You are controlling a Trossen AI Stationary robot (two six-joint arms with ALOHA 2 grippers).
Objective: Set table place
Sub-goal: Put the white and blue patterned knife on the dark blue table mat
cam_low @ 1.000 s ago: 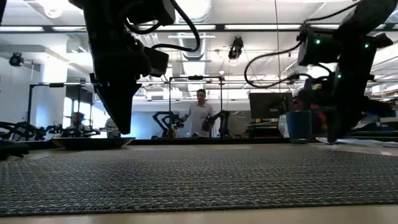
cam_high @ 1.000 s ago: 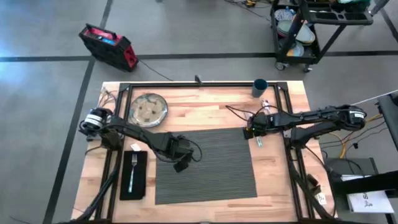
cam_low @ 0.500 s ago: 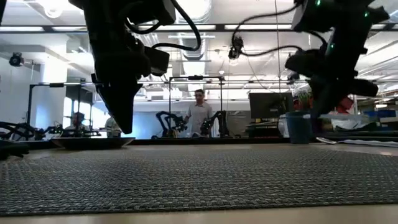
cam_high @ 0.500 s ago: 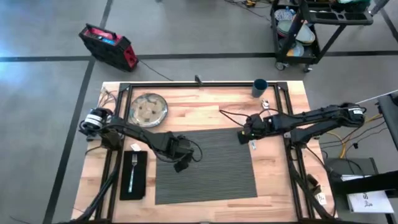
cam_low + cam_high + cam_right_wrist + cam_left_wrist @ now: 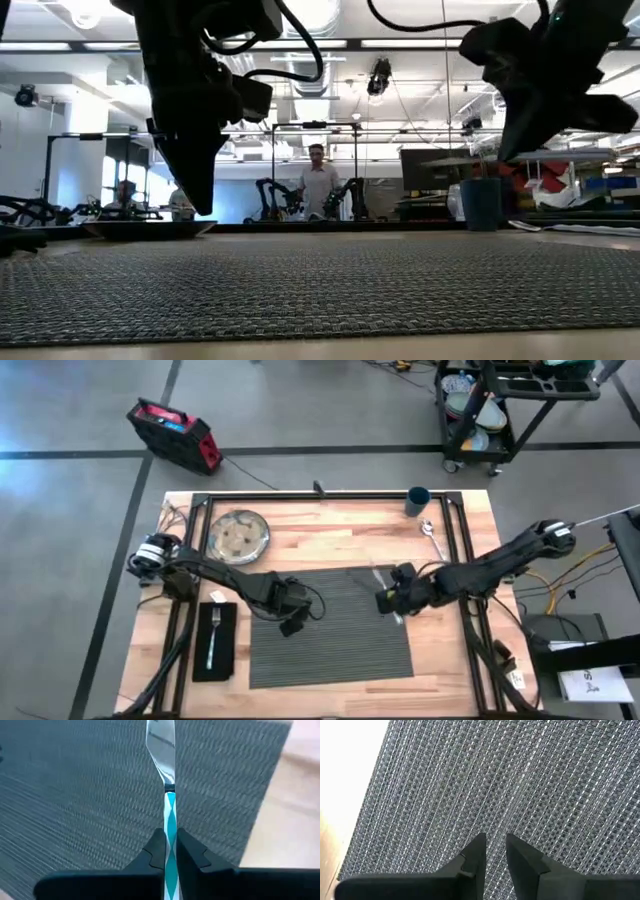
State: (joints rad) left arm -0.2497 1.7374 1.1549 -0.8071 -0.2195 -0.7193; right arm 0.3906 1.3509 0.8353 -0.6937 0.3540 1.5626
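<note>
The dark grey ribbed placemat point(image 5: 330, 625) lies in the middle of the table point(image 5: 330, 520). My right gripper point(image 5: 388, 600) hangs over the mat's right part, shut on a knife point(image 5: 161, 750) with a turquoise-and-white handle. My left gripper point(image 5: 292, 622) hovers over the mat's left part, its fingers point(image 5: 479, 851) a narrow gap apart with nothing between them. The silvery plate point(image 5: 239, 535) rests at the far left. A fork point(image 5: 212, 635) lies on the black napkin point(image 5: 215, 655) left of the mat. The blue cup point(image 5: 418, 499) and a spoon point(image 5: 430, 535) sit at the far right. My right gripper pinches the knife's turquoise-and-white handle point(image 5: 170, 817) between its two fingers. The fingers come slanting down from the table's right. The knife is lifted clear above the placemat, roughly level, its blade point(image 5: 378, 576) toward the far edge.
Black metal rails point(image 5: 330, 497) frame the tabletop. Bare wood shows between the mat and the far rail. Off the table stand a red case point(image 5: 172, 432) on the floor and a cart point(image 5: 500, 405) with dishes. A person stands far back in the room point(image 5: 318, 180).
My right gripper has carried the knife from the mat's far right corner toward the table's near and left edges, out over the mat's right part, rising as it went. The knife stays in its hold. My left gripper has kept still.
</note>
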